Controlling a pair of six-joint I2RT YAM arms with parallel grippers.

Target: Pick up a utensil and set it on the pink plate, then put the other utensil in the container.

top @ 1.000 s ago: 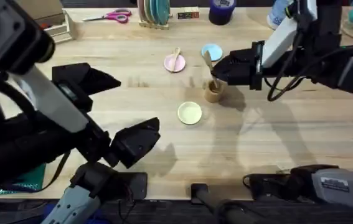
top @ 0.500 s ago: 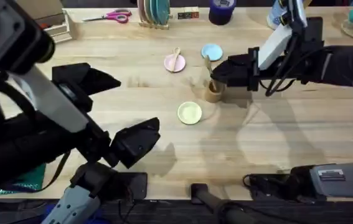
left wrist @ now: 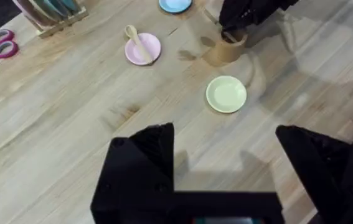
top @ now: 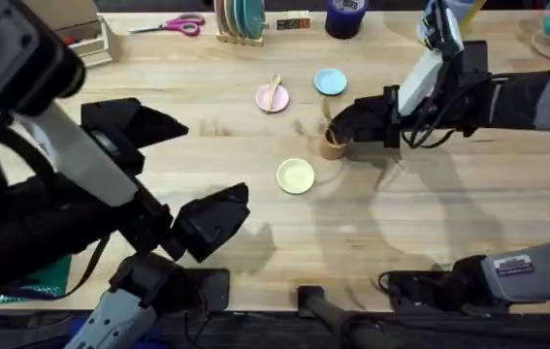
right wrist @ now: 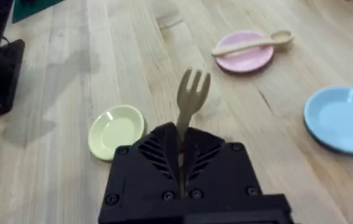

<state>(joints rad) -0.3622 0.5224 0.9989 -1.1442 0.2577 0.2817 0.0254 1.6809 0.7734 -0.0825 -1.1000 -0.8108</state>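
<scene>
wooden table with pink plate, yellow plate, container

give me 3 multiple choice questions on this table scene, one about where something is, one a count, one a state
1. Where does the wooden spoon lie?
A. on the pink plate
B. on the light blue plate
C. in the tan cup

2. How many small round plates lie flat on the table?
A. two
B. three
C. five

3. What is the right gripper doing?
A. open and empty
B. shut on the wooden fork
C. shut on the spoon

Answers: 1 A, the spoon rests across the pink plate. 2 B, pink, light blue and pale yellow. 3 B, in the right wrist view the fork's handle sits clamped between the fingers, tines up.
</scene>
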